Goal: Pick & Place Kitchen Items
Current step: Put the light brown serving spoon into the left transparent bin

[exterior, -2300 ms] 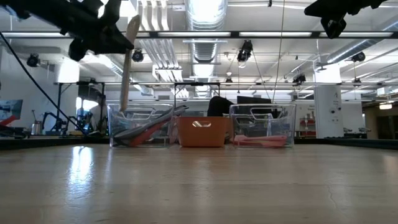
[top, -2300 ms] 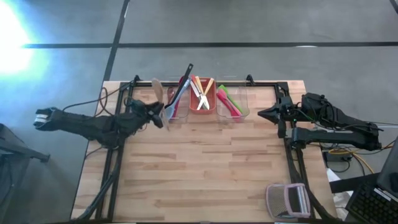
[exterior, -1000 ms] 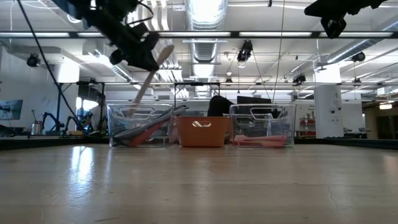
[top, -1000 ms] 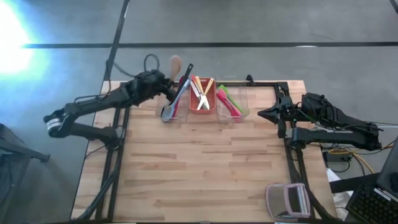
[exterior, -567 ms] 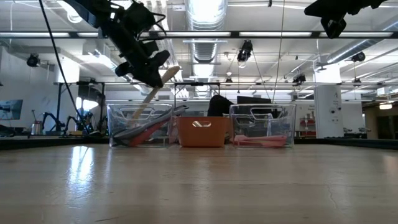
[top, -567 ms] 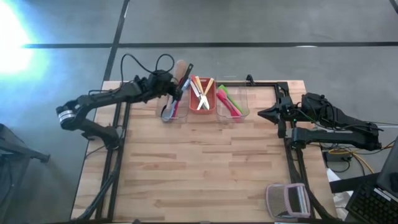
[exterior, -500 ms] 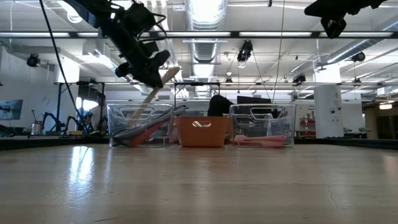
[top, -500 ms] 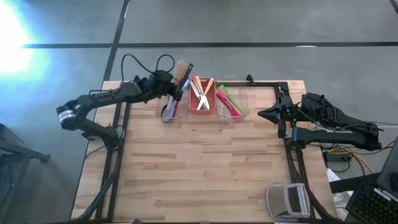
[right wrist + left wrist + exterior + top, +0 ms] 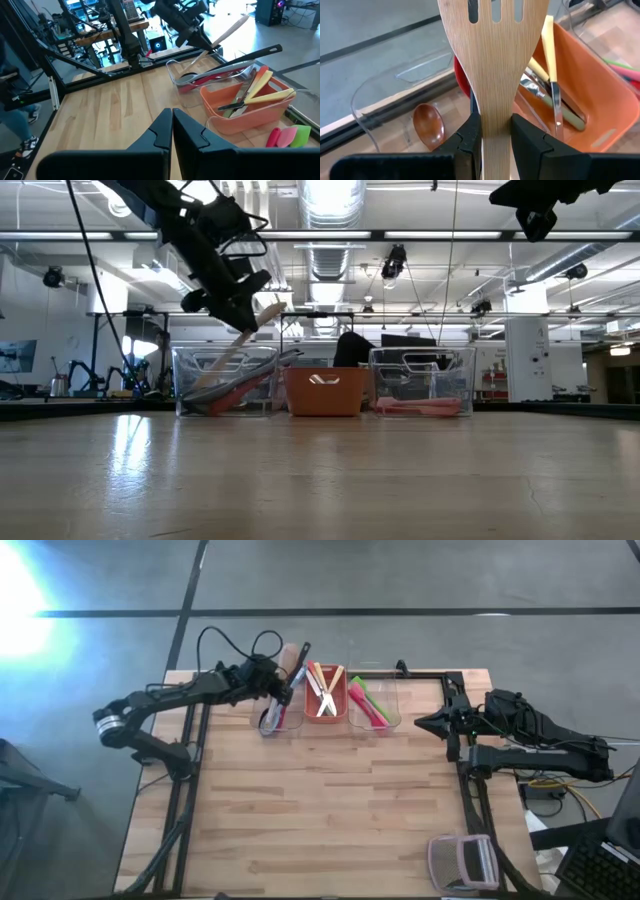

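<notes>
Placing step now — my left gripper [image 9: 496, 131] pinches the slotted pale wooden spatula [image 9: 495, 55], tilted over the clear plastic bin [image 9: 282, 708]; next I'd lower and release. Right gripper [image 9: 172, 125] waits closed, bench-side.

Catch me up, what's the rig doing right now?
The left gripper is shut on a slotted wooden spatula, holding it tilted over the clear bin at the far left of the row, handle end inside. That bin already holds large utensils. The right gripper is shut and parked at the table's right side.
</notes>
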